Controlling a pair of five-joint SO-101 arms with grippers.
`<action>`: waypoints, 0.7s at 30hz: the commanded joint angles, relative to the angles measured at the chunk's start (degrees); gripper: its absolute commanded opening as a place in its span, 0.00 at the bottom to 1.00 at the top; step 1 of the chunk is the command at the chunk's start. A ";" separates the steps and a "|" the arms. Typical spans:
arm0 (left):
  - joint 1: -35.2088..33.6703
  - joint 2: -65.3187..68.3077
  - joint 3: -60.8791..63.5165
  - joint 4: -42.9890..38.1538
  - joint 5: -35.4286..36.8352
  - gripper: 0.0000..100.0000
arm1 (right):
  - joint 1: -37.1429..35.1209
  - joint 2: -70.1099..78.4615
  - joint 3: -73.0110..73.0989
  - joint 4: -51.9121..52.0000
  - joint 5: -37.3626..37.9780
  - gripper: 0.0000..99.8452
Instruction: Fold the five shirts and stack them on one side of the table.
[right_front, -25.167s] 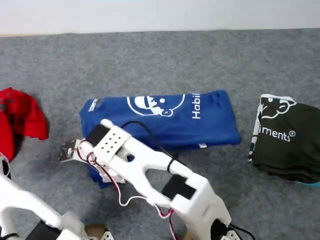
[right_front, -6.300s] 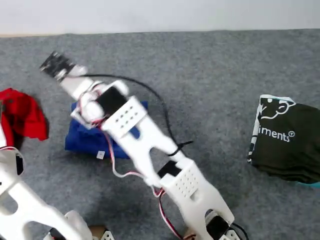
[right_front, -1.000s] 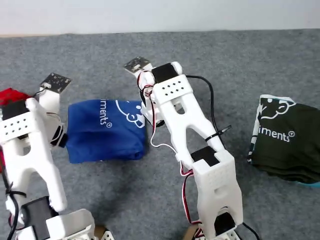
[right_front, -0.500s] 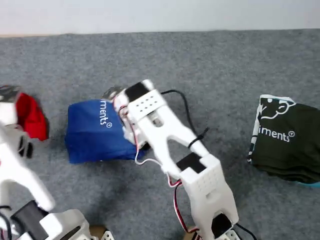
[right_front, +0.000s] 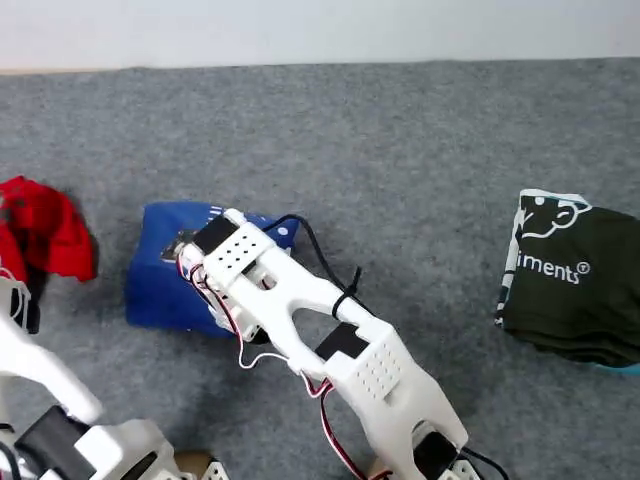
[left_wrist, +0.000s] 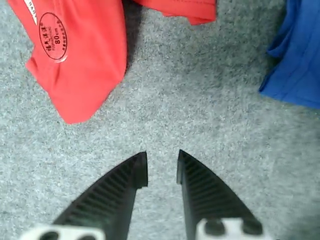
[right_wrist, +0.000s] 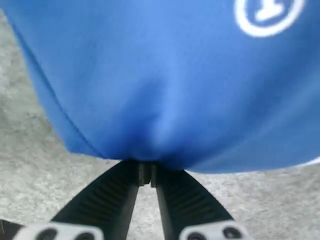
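One blue shirt (right_wrist: 175, 75), pinched in right claw (right_wrist: 146, 176)

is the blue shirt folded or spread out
Folded: the blue shirt lies as a compact bundle, the right pincer shut on its edge.

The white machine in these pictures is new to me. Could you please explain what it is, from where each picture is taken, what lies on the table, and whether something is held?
These are two small white robot arms, side by side at a grey table. Each ends in a gripper with two black fingers. The high view comes from a fixed camera that looks down. Each of the other two pictures comes from a camera on one arm's wrist. On the table lie a folded blue shirt, a crumpled red shirt and, at the right side, a dark folded pile. The right gripper is shut on the blue shirt's edge. The left gripper hangs slightly open above bare table and holds nothing.
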 joint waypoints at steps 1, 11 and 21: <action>-0.09 -2.11 -1.98 -1.05 -0.97 0.11 | 1.45 -5.49 -0.62 1.19 0.00 0.01; 0.18 -2.11 -1.98 -1.05 -1.05 0.11 | 8.75 -16.40 -0.53 3.91 2.64 0.01; 0.26 -2.37 -1.89 -0.70 -1.05 0.11 | 10.15 -14.99 -0.62 -13.32 3.60 0.01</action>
